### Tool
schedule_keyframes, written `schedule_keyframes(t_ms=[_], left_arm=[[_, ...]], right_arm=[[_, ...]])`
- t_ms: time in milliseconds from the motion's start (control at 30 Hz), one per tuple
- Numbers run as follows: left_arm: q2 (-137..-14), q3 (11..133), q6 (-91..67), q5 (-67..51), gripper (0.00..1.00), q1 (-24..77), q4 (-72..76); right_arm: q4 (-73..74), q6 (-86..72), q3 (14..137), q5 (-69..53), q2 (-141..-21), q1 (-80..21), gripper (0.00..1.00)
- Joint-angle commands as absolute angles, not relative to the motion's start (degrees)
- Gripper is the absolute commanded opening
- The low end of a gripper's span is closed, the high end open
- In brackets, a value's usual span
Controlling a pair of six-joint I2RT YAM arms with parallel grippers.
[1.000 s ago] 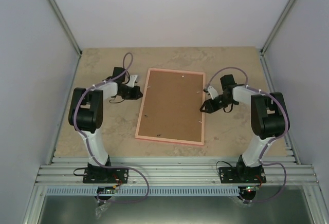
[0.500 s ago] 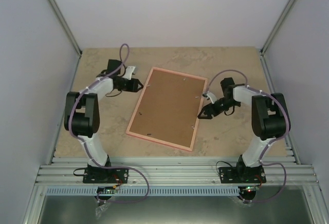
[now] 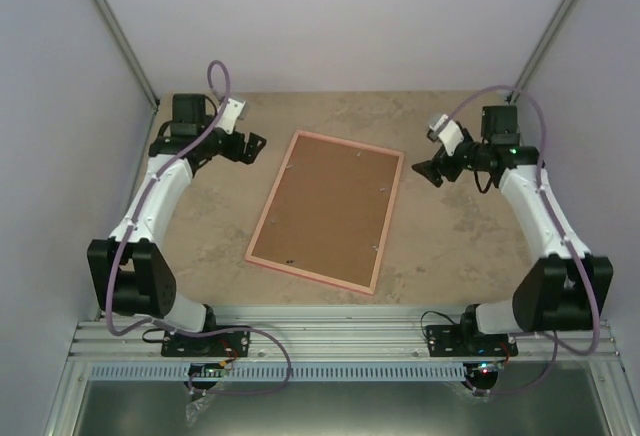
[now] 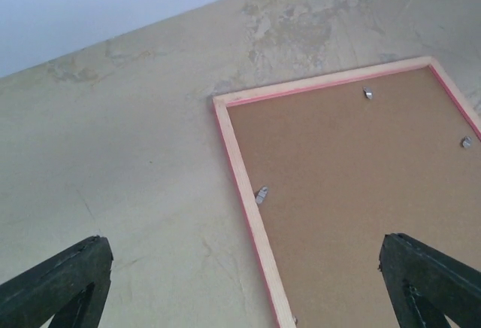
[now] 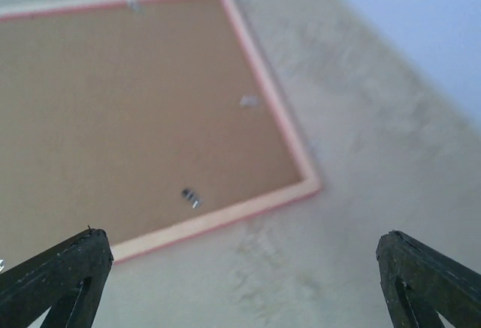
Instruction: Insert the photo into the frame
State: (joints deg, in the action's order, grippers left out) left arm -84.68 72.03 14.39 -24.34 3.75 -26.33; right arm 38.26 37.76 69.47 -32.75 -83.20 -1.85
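Top external view: my left pincer point(image 3: 248, 146) and right pincer point(image 3: 425, 169) both hang spread wide and empty, apart from the thin pink rectangular frame point(image 3: 310, 274) lying face down, askew, between them on the beige stone-patterned table point(image 3: 450, 246). Its plain brown backing board point(image 3: 328, 211) hides any photo. Both arms have just risen from the table.

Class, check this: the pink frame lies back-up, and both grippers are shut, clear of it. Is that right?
No. The left gripper and right gripper are open, jaws spread wide, as both wrist views show. The frame does lie back-up, clear of both.
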Motion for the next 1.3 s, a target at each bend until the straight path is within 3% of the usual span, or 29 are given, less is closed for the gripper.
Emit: schedule_keyframes(t_ms=[0, 100, 233, 333, 467, 667, 900, 1100, 1267], left_arm=[[-86.50, 77.97, 22.55, -25.60, 0.99, 3.72, -41.84], [-81.35, 73.10, 29.32, -25.85, 0.99, 3.76, -44.94], [-73.89, 62.14, 36.54, -21.66, 0.99, 5.24, -44.38], [-71.78, 55.09, 41.29, -14.80, 0.97, 11.26, -43.57], [-70.65, 48.13, 42.00, -8.85, 0.79, 17.52, -38.48], [-75.84, 44.80, 43.67, -8.61, 0.48, 23.85, -35.36], [-82.45, 40.66, 45.83, -4.32, 0.29, 28.71, -29.51], [-86.00, 38.67, 46.47, -0.92, 0.24, 29.34, -28.73], [-79.82, 46.72, 40.73, -12.64, 0.28, 27.69, -36.45]], right_arm=[[27.91, 40.41, 68.54, -36.61, -76.45, -2.16, 0.98], [30.51, 42.94, 68.81, -46.66, -75.75, -4.13, 0.98], [39.60, 46.75, 67.94, -41.34, -80.35, -16.49, 0.98], [34.02, 42.55, 61.83, -39.78, -80.56, -21.66, 0.98], [32.77, 41.23, 60.47, -38.80, -83.48, -26.10, 0.90], [30.71, 41.53, 56.57, -37.79, -86.17, -28.55, 0.66], [30.74, 40.82, 55.92, -36.78, -87.89, -28.56, 0.53], [29.67, 40.27, 55.89, -36.42, -88.25, -28.56, 0.49], [27.58, 38.40, 58.41, -37.45, -90.80, -29.46, 0.46]])
